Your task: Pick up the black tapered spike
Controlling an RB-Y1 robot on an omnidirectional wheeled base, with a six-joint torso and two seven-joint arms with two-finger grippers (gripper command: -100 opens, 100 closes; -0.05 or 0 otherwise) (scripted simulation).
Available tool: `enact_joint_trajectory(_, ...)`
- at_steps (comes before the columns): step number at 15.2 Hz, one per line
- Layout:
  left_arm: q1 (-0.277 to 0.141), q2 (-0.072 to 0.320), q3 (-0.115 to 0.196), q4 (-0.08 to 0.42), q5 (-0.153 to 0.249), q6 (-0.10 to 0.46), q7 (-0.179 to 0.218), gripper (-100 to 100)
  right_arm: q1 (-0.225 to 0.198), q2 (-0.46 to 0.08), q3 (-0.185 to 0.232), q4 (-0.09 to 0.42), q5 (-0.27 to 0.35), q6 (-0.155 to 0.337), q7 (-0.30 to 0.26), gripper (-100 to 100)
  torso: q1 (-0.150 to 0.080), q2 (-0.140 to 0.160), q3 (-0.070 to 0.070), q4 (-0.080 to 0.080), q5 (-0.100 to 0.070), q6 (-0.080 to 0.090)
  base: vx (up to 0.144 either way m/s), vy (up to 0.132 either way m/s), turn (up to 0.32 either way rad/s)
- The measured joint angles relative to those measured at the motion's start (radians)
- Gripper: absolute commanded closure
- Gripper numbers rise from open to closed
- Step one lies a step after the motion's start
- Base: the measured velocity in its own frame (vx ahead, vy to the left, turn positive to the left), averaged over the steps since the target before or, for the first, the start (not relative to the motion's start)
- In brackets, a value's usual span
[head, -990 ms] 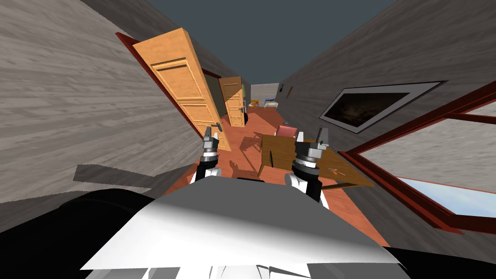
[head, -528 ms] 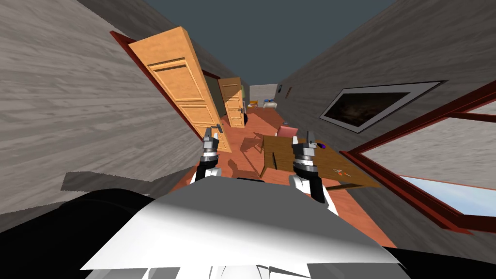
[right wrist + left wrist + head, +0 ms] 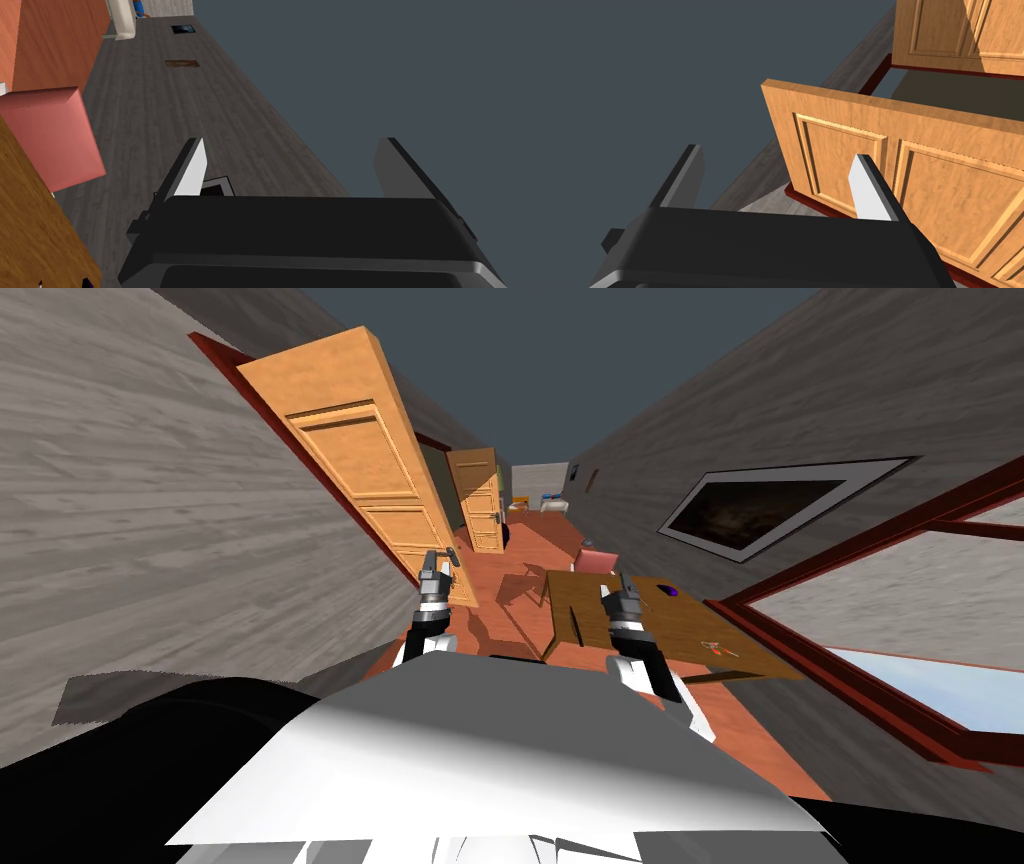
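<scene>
Reddish floor (image 3: 745, 728) of a long corridor carries a wooden table (image 3: 690, 623) on the robot's right. A small dark object (image 3: 672, 590), its shape too small to read, lies near the table's far right corner, just beyond the right gripper (image 3: 622, 583)

From the left wrist, the left gripper (image 3: 777, 152) has its fingers spread wide, facing a panelled door (image 3: 937, 165)

From the right wrist, the right gripper's fingers are likewise apart, with the table's edge and a pink chair (image 3: 47, 135) beside them

Left forearm (image 3: 428, 644): is showing white, with black patches at its sides.
Left wrist (image 3: 433, 610): is showing stacked grey and white rings, seemingly ribbed.
Left gripper (image 3: 777, 152): a dark, round-edged box is carrying two thin blade fingers (image 3: 868, 195), each showing a light grey inner face and a darker edge.
Right forearm (image 3: 650, 673): is showing white and black.
Right gripper (image 3: 292, 140): is showing a matching dark box and blades.
</scene>
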Motion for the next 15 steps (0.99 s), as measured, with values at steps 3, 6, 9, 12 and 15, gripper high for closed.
enact_joint_trajectory(3, 0.000, 0.000, 0.000, 0.000, 0.000, 0.000, 0.000, 0, 0.009, -0.021, -0.019, 0.025, -0.023, 0.077, -0.024, -100, 0.000, -0.002, -0.001, 0.000, 0.000, 0.000, 0.134, 0.104, -0.074)
enact_joint_trajectory(6, 0.000, 0.000, 0.000, 0.000, 0.000, 0.000, 0.000, 0, 0.003, -0.041, -0.037, 0.073, -0.044, 0.139, -0.047, -100, -0.002, 0.002, 0.001, 0.000, 0.000, 0.000, 0.066, 0.086, -0.069)
enact_joint_trajectory(9, 0.000, 0.000, 0.000, 0.000, 0.000, 0.000, 0.000, 0, 0.000, -0.055, -0.053, 0.127, -0.065, 0.200, -0.068, -100, 0.000, -0.002, -0.001, 0.000, 0.000, 0.000, 0.152, 0.100, -0.038)
enact_joint_trajectory(12, 0.000, 0.000, 0.000, 0.000, 0.000, 0.000, 0.000, 0, 0.008, -0.080, -0.077, 0.153, -0.092, 0.263, -0.096, -100, -0.003, -0.002, -0.001, -0.001, -0.001, 0.000, 0.131, 0.059, -0.053)
enact_joint_trajectory(15, 0.000, 0.000, 0.000, 0.000, 0.000, 0.000, 0.000, 0, 0.010, -0.089, -0.089, 0.196, -0.109, 0.315, -0.115, -100, -0.005, 0.000, 0.000, 0.000, -0.001, 0.000, 0.100, 0.048, -0.045)
